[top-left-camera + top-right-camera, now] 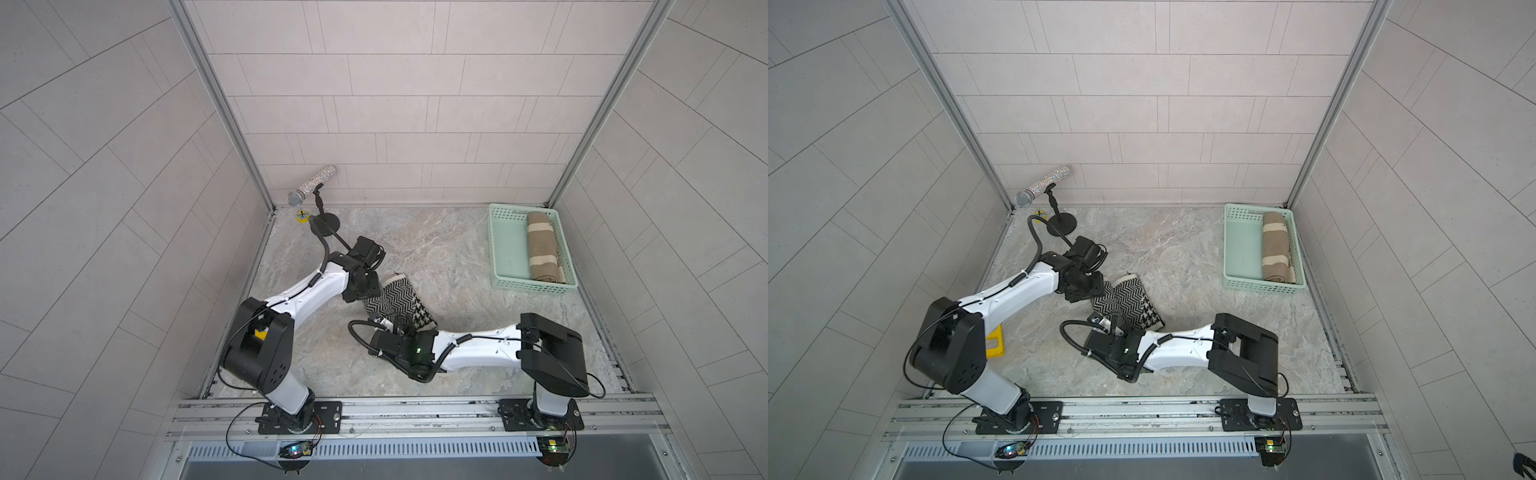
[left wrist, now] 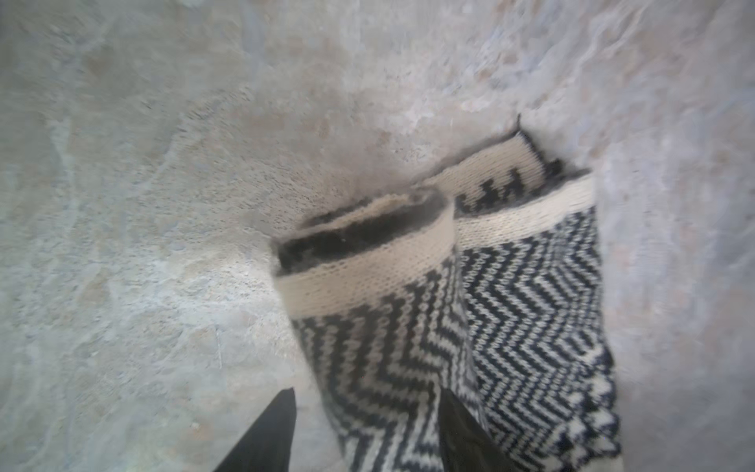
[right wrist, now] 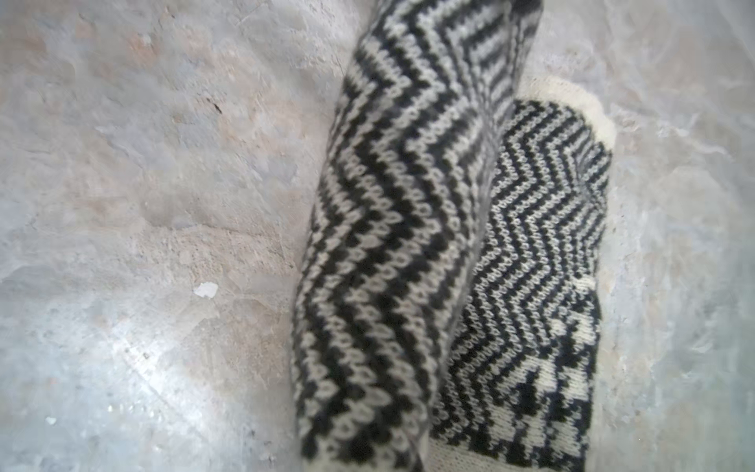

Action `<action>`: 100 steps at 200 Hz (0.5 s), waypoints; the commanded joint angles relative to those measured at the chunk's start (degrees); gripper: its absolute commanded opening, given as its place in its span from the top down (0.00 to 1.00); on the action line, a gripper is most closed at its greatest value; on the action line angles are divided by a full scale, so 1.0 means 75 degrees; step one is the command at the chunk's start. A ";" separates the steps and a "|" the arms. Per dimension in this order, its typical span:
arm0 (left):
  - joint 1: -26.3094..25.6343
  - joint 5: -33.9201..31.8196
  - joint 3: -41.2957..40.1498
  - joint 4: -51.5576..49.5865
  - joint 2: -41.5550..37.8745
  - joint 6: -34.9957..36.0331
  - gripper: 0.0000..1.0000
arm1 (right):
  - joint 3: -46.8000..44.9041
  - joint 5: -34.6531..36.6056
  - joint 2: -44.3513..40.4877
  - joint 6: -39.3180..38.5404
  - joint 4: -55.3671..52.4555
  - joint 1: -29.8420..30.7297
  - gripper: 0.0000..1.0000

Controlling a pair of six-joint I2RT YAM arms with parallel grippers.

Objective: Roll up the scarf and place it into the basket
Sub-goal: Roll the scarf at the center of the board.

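The scarf [image 1: 397, 301], a black-and-white zigzag knit, lies partly rolled in the middle of the table in both top views [image 1: 1127, 301]. My left gripper [image 2: 371, 429] is open at the scarf's left end. One finger rests on the roll [image 2: 392, 327] and the other stands beside it on the bare table. My right gripper [image 1: 392, 322] is at the scarf's near edge. Its fingers are hidden under the raised fold [image 3: 388, 245], which it is shut on. The mint-green basket [image 1: 509, 249] stands at the back right, apart from both grippers.
A rolled tan and cream striped cloth [image 1: 544, 249] lies along the basket's right side. A glittery microphone [image 1: 311, 191] on a black stand [image 1: 326, 222] is at the back left, with a small yellow thing [image 1: 302, 216] beside it. A yellow block [image 1: 994, 340] lies beneath my left arm. Walls enclose three sides.
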 commanded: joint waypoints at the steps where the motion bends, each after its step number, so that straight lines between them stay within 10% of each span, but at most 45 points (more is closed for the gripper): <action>1: 0.0240 -0.0043 -0.0093 0.0031 -0.0912 -0.0093 0.22 | -0.0826 -0.2005 -0.0677 0.1057 0.0668 -0.0643 1.00; 60: 0.0404 0.1753 -0.2346 0.4124 -0.2969 -0.0027 0.16 | -0.3307 -0.6515 -0.1514 0.3314 0.4585 -0.3103 1.00; 100: 0.0385 0.3359 -0.3128 0.6314 -0.2385 0.0124 0.38 | -0.4287 -0.8466 -0.0727 0.4931 0.7372 -0.4321 1.00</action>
